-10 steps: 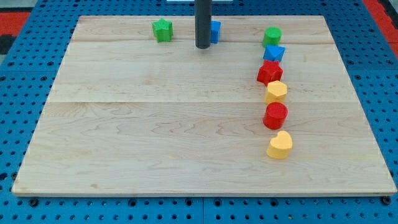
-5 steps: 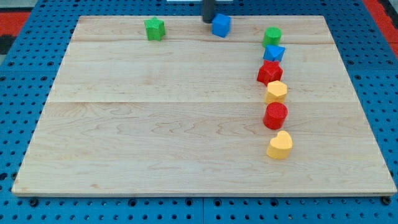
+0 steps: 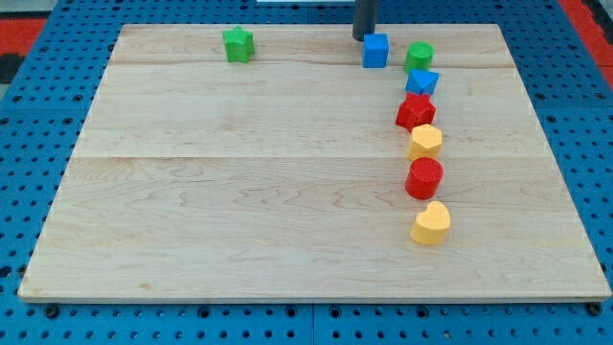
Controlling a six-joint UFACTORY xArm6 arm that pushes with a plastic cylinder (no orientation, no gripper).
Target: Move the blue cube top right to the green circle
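We see pale wooden board (image 3: 239, 192) on blue pegboard (image 3: 29, 172). Green star block (image 3: 238, 44) far left; our tip (image 3: 364, 36), bare rod holding nothing, touches blue cube (image 3: 375, 50), just left of green circle block (image 3: 419, 55). Eight blocks: two each green, blue, red, yellow.

Pale wooden board (image 3: 239, 192), blue pegboard surround (image 3: 38, 163), possibly red corners (image 3: 19, 24)

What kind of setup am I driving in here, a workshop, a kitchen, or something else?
Most likely a lab test bench. A plain wooden board lies on a blue pegboard base, with small coloured blocks such as the blue cube and green circle on it. My tip sits just above-left of the cube.
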